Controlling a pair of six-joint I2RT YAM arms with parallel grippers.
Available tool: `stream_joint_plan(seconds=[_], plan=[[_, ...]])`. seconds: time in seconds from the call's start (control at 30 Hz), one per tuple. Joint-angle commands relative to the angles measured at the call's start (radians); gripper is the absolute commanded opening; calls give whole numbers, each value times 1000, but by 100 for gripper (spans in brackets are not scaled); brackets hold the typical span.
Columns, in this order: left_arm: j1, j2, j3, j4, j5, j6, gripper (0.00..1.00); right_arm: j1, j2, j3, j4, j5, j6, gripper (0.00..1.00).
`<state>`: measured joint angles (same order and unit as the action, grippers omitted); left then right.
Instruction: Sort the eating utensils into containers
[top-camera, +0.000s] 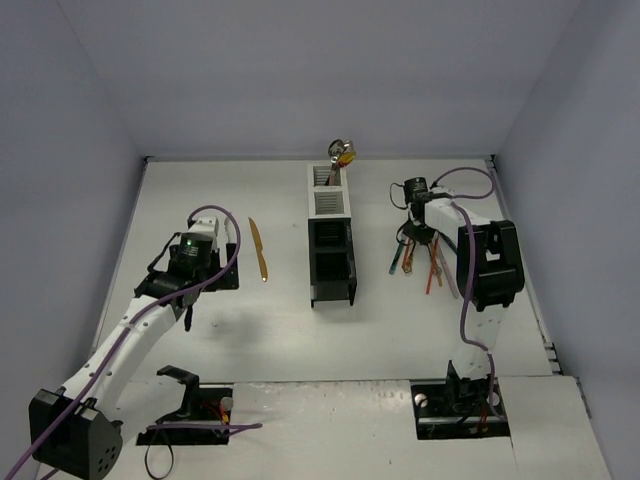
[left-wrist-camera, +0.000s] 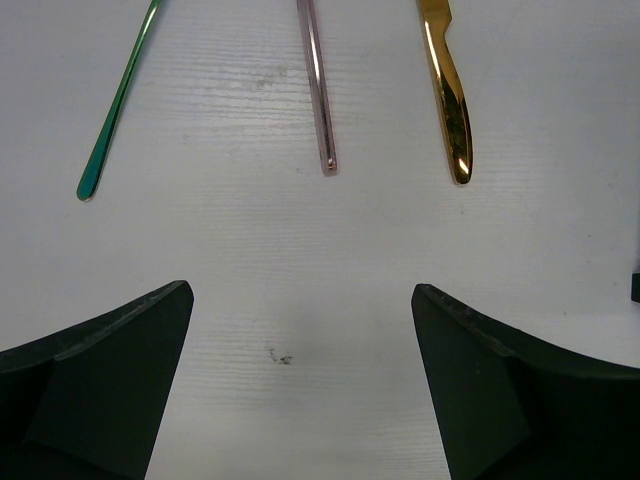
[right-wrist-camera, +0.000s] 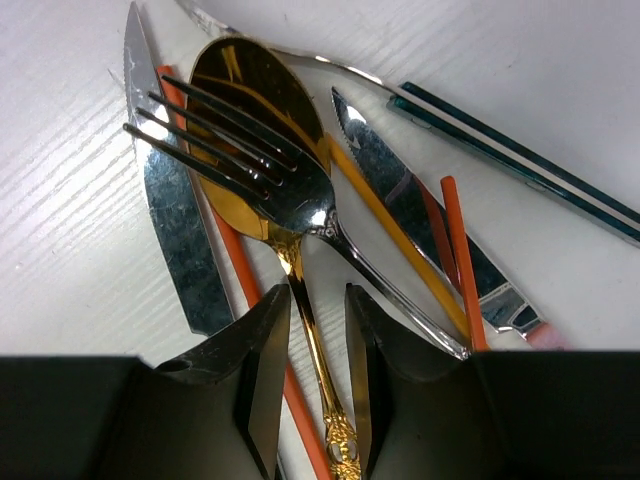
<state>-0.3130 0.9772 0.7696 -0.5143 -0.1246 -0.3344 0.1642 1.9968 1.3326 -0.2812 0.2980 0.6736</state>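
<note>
A pile of eating utensils (top-camera: 425, 262) lies right of the containers (top-camera: 331, 285), a row of two white and two black bins. Several utensils (top-camera: 342, 153) stand in the farthest white bin. My right gripper (right-wrist-camera: 318, 300) sits low over the pile. Its jaws have narrowed around the gold spoon's (right-wrist-camera: 240, 110) ornate handle, with a sliver of table still showing beside it. A silver fork (right-wrist-camera: 260, 150) lies across the spoon's bowl. My left gripper (left-wrist-camera: 300, 300) is wide open over bare table. Ahead of it lie a teal handle (left-wrist-camera: 112, 110), a pink handle (left-wrist-camera: 316, 80) and a gold knife (left-wrist-camera: 450, 90).
Silver knives (right-wrist-camera: 170, 220), orange sticks (right-wrist-camera: 455, 250) and a teal piece (right-wrist-camera: 520, 160) crowd round the spoon. The gold knife (top-camera: 259, 250) lies left of the bins. Black base brackets and purple cables sit at the near edge.
</note>
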Motion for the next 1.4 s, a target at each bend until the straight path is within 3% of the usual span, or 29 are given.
stream_joint_plan(seconds=[0.0,0.27,0.77,1.37], plan=[[2,4,23,45,-11,0,90,-9,38,31,0,3,1,26],[2,3,23,43,-14,3,90,-8,44,36,4,-23,-40,0],[5,-3,27,43,-17,5,90,-8,-127,54,66,-267,-226,0],[9,0,27,46,-13,8,90,-10,-162,59,153,-589,-401,0]])
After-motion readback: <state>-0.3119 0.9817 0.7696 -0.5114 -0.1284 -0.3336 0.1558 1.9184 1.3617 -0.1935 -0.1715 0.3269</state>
